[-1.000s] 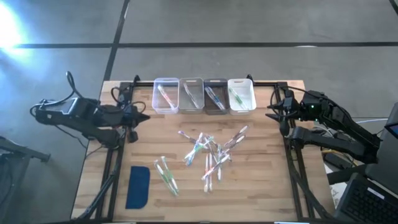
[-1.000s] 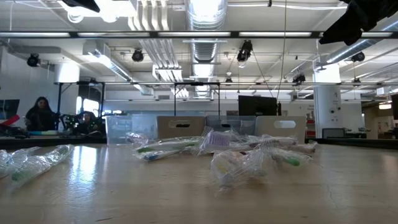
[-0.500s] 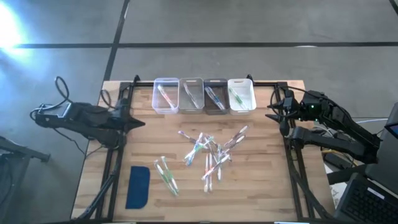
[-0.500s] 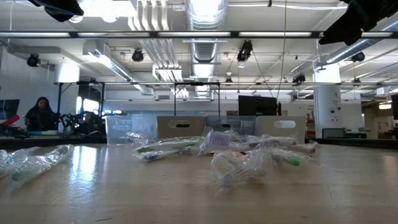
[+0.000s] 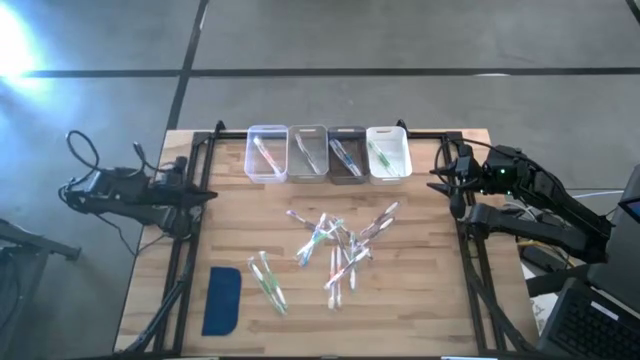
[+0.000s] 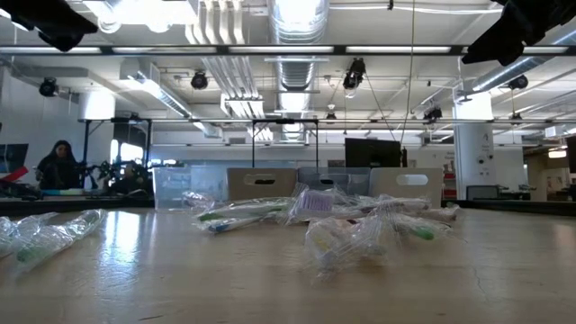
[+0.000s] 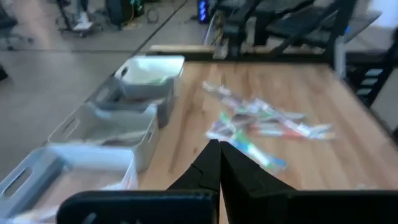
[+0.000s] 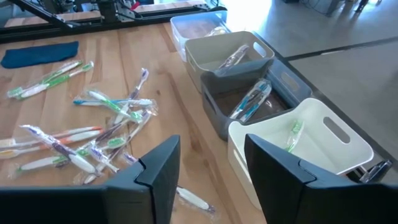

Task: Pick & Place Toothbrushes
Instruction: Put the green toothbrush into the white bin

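L gripper (image 5: 207, 193): you had it off the tabletop's (image 5: 430, 300) 9 o'clock edge, jaws closed, holding nothing.
R gripper (image 5: 437, 184): parked at 3 o'clock edge, jaws open, empty.
Toothbrushes (image 5: 335, 245): loose pile mid-tabletop, a few toward 7 o'clock; some in the bins (image 5: 328, 153) at 12 o'clock.

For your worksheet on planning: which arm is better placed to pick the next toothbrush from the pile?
Probably the right. The right gripper is open, facing the toothbrushes; the left gripper is shut at the table's left edge.
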Available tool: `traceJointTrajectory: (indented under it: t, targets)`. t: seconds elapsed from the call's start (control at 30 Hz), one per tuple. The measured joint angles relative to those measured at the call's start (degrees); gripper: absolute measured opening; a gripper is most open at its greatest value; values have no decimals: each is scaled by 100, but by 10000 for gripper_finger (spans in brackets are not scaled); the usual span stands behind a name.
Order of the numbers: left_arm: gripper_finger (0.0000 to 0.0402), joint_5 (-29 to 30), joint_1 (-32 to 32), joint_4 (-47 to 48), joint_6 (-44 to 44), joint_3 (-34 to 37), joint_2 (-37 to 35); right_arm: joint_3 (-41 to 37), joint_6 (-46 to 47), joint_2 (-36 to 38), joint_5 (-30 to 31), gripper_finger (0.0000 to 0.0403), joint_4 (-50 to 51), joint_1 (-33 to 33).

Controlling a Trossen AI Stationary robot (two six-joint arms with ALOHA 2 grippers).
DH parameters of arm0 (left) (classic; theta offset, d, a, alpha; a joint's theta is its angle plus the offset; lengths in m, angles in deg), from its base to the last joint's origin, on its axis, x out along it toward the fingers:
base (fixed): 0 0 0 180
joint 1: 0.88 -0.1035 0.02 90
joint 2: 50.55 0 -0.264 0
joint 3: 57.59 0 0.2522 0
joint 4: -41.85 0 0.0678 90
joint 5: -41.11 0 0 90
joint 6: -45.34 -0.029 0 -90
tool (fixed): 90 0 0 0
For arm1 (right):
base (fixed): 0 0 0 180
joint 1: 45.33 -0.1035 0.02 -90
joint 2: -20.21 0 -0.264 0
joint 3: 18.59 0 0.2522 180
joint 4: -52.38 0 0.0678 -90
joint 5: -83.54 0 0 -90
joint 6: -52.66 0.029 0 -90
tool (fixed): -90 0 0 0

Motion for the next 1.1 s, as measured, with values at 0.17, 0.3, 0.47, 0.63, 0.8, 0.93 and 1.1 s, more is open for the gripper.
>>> traceJointTrajectory:
  t: [0.17, 0.3, 0.47, 0.63, 0.8, 0.93, 1.1]
  targets:
    - [17, 66, 0, -3, 0, 15, -119, 0, 0, 0, 1, 158, -1, 0]
    - [23, 69, 0, -1, 0, 18, -87, 1, 0, 0, -1, 147, -1, 2]
    - [24, 71, 0, -1, 5, 22, -87, 0, 0, 0, 1, 132, 1, 0]
    - [25, 73, 0, -1, 11, 22, -87, 0, 0, 0, 1, 117, -1, 2]
    - [25, 75, 0, -1, 9, 22, -87, 2, 0, 0, 4, 103, -1, 2]
    - [25, 74, 0, -1, 11, 22, -87, 1, 15, 0, 16, 90, -3, 1]
    - [25, 75, 0, -1, 11, 24, -87, 1, 20, 0, 19, 73, -89, 1]
